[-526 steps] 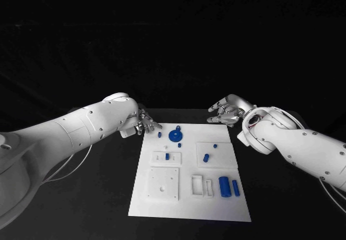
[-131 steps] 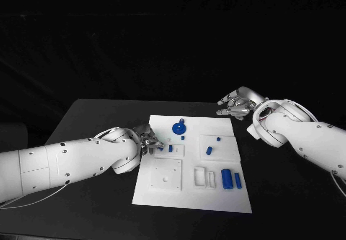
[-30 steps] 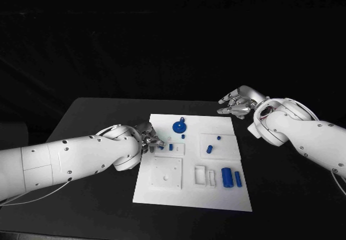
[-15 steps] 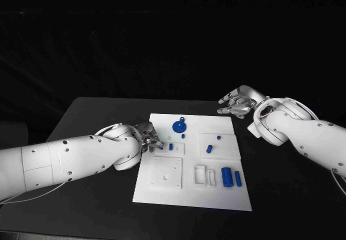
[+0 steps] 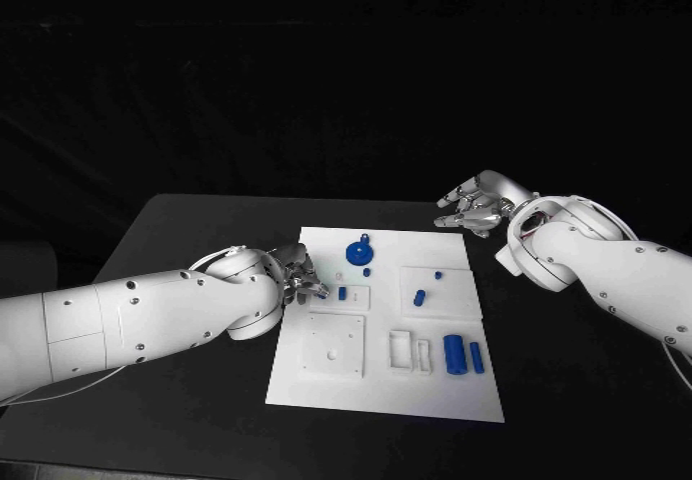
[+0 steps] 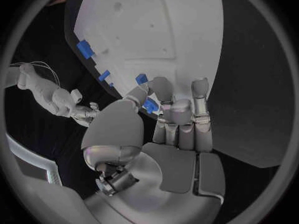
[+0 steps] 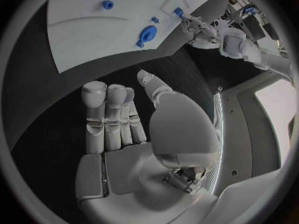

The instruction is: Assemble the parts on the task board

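Note:
The white task board (image 5: 387,385) lies in the middle of the black table. My left hand (image 5: 296,277) is at its left edge, beside a raised block holding a blue peg (image 5: 342,295). In the left wrist view the left hand (image 6: 168,115) pinches a small blue part (image 6: 150,105) between thumb and fingers. A blue disc (image 5: 358,254) lies at the far end, and a blue cylinder (image 5: 453,352) and a blue bar (image 5: 476,356) lie near the right. My right hand (image 5: 476,211) hovers beyond the far right corner, fingers apart, holding nothing (image 7: 118,117).
Small blue pegs (image 5: 418,297) (image 5: 434,272) sit on the board's right half. White blocks with holes and slots (image 5: 332,357) (image 5: 407,353) stand on its near half. Black table (image 5: 173,250) runs on both sides of the board.
Since the earliest frame my left hand has come nearer along the board's left edge, to the raised block. Over the last second nothing has visibly moved.

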Tool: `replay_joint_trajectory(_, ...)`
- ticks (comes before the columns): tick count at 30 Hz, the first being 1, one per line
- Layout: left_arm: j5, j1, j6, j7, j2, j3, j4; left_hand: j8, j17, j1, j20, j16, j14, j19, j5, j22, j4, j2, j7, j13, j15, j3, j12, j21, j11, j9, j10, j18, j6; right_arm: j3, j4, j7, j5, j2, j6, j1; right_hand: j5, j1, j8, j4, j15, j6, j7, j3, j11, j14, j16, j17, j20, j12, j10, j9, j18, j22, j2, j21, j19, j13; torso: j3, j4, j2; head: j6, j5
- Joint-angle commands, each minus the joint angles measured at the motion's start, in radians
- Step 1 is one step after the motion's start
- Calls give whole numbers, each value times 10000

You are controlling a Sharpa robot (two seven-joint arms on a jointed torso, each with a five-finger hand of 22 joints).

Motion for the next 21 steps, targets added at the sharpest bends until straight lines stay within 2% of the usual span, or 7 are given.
replay_joint_trajectory(1, -86, -89, 509, -301, -4, -79, -20, 68, 44, 199, 49, 73, 290, -49, -75, 200, -44, 65, -1153, 20, -190, -16, 45, 57, -394, 11, 179, 84, 1452, 5, 1, 87, -21, 10, 104, -6, 54, -89, -48, 43, 9, 54, -19, -13, -66, 58, -39, -3, -28, 15, 30, -12, 69, 781, 8, -35, 248, -13, 4, -4, -2, 11, 5)
replay_joint_trajectory(15, -152, -89, 671, -333, 24, -80, -28, 132, 206, 208, 93, 164, 319, -60, -152, 202, -35, 151, -1168, 90, -169, -34, 150, 104, -402, 29, 176, 117, 1480, 5, -6, 92, -21, 10, 106, -11, 54, -89, -48, 43, 9, 54, -19, -13, -66, 58, -39, -3, -28, 15, 30, -12, 69, 781, 8, -35, 248, -13, 5, -5, 2, 10, -5)
replay_joint_trajectory(21, -98, -89, 787, -279, 53, -80, -33, 209, 381, -24, 145, 251, 340, -78, -157, 199, 12, 386, -1202, 199, -154, 4, 290, 157, -416, 125, 169, 158, 1519, 5, -14, 92, -21, 13, 113, -19, 54, -89, -48, 43, 9, 54, -19, -13, -66, 58, -39, -3, -28, 15, 30, -12, 69, 781, 8, -35, 248, -13, 10, -9, 2, -8, -4)
